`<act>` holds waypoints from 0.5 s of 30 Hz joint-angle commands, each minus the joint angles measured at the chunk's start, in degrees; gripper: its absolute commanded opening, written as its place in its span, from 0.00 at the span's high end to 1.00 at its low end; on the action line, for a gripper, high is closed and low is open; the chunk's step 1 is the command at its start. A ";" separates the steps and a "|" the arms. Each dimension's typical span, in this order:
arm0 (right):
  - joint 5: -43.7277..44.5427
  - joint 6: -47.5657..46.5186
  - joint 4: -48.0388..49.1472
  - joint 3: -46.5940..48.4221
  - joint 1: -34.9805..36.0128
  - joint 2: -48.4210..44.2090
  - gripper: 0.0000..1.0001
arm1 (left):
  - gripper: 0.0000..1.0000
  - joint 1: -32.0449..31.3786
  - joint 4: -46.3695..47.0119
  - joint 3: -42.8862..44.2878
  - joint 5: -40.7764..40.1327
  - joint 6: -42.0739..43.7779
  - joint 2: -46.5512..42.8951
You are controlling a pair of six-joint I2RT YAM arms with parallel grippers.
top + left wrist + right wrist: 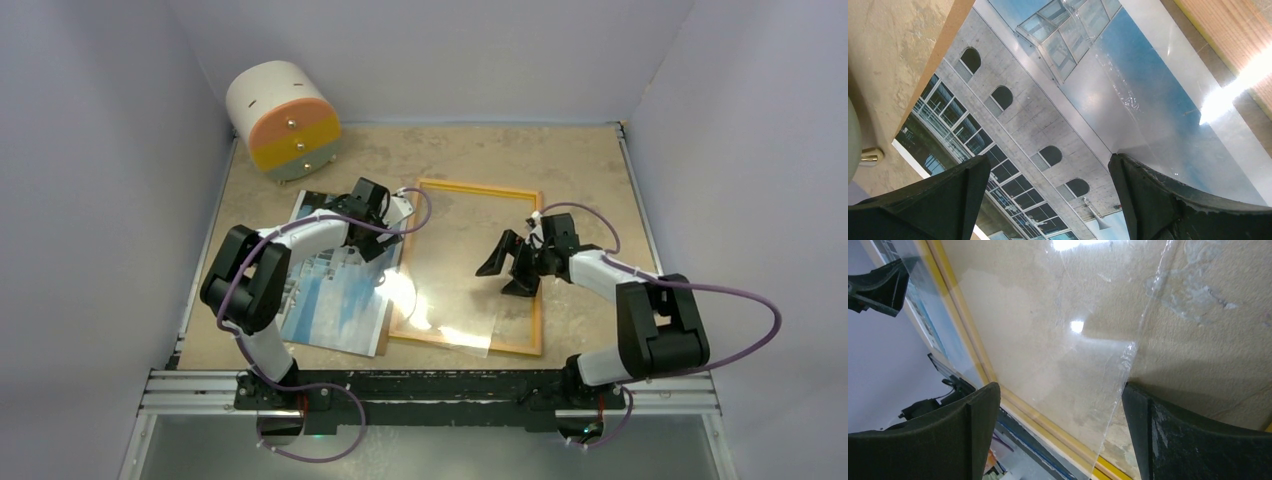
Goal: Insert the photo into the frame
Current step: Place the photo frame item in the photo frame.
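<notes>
Photo (335,295) lies flat on the worktop (560,160), picture side up, left of the frame (538,290) and just beside its left rail. Not in the frame. A brown board edge (940,55) shows under the photo's side.

Frame lies flat mid-worktop. A clear sheet (1073,355) lies across its left part and over the left rail onto the photo, one near corner over the near rail.

Left fingers (938,200) are spread wide, hovering over the photo's building, gripping nothing. Right fingers (948,435) are also wide, over the clear sheet, gripping nothing.

Round drawer unit (283,120) stands at the back left, well apart.
</notes>
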 commanded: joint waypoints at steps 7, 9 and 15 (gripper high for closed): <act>2.32 2.81 -3.32 -7.48 3.93 0.71 0.10 | 0.00 -1.08 -2.92 -0.12 2.14 0.09 2.11; 1.59 3.92 -1.91 -7.34 4.45 2.09 0.13 | 0.00 -1.37 -3.86 -0.02 3.36 0.05 1.92; -0.37 9.19 9.21 -11.55 4.46 -0.12 0.18 | 0.00 -1.50 -4.03 -0.93 4.33 0.32 1.10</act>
